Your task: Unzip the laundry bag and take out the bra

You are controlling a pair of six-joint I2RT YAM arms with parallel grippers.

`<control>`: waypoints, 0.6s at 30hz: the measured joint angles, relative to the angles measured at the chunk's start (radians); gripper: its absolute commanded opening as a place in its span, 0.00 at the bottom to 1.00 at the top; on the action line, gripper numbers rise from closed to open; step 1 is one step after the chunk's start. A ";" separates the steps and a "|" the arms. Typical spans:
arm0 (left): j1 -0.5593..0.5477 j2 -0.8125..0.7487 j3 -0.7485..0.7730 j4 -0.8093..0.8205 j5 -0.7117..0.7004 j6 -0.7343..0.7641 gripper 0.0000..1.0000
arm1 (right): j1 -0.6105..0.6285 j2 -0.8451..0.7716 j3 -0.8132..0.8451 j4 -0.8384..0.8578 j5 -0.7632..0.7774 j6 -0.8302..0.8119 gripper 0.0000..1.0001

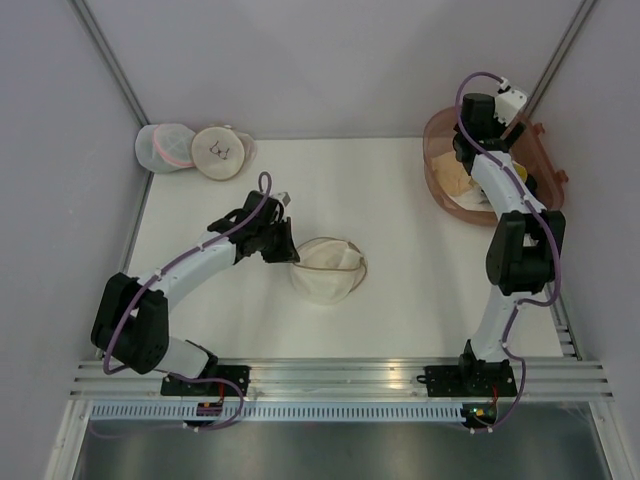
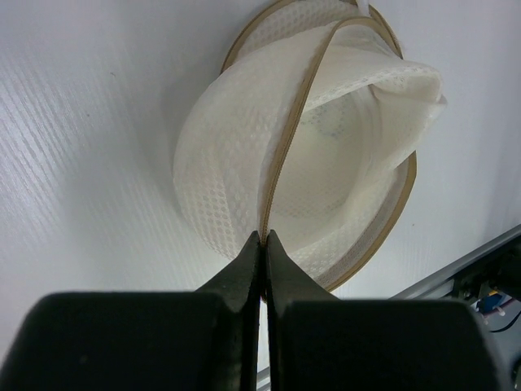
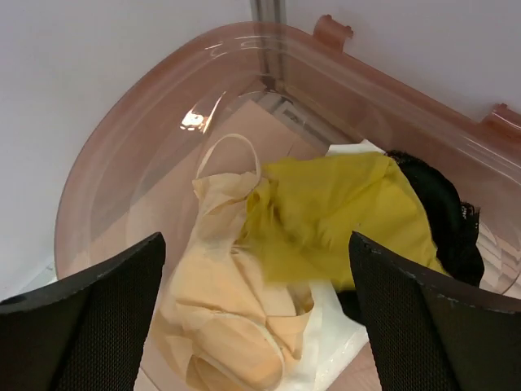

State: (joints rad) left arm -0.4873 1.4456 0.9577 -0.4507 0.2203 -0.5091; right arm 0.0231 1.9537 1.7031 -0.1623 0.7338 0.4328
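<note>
The laundry bag (image 1: pixel 328 270) lies mid-table, a cream mesh round bag with a tan zipper rim. Its mouth gapes open and the inside (image 2: pixel 334 163) shows only pale mesh. My left gripper (image 2: pixel 264 236) is shut on the tan rim at the bag's left edge (image 1: pixel 290 248). The mustard-yellow bra (image 3: pixel 342 212) lies in the pink bin at the back right. It rests on a pale beige garment, slightly blurred. My right gripper (image 3: pixel 254 244) hangs open above the bin with the bra below its fingers and nothing between them.
The translucent pink bin (image 1: pixel 440 160) also holds a pale beige garment (image 3: pixel 228 309), a black lace garment (image 3: pixel 444 220) and white sheet material. At the back left lie a white mesh bag with pink trim (image 1: pixel 165 147) and a beige round bag with a bra drawing (image 1: pixel 222 152).
</note>
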 measured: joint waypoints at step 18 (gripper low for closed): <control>0.083 -0.105 0.029 -0.021 0.010 0.000 0.02 | 0.330 -0.719 -0.713 0.169 -0.452 0.040 0.98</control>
State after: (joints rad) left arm -0.4046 1.3407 0.9867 -0.4717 0.2306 -0.5091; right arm 0.3527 1.2343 0.9905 0.0063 0.2813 0.4728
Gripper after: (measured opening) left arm 0.025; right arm 0.979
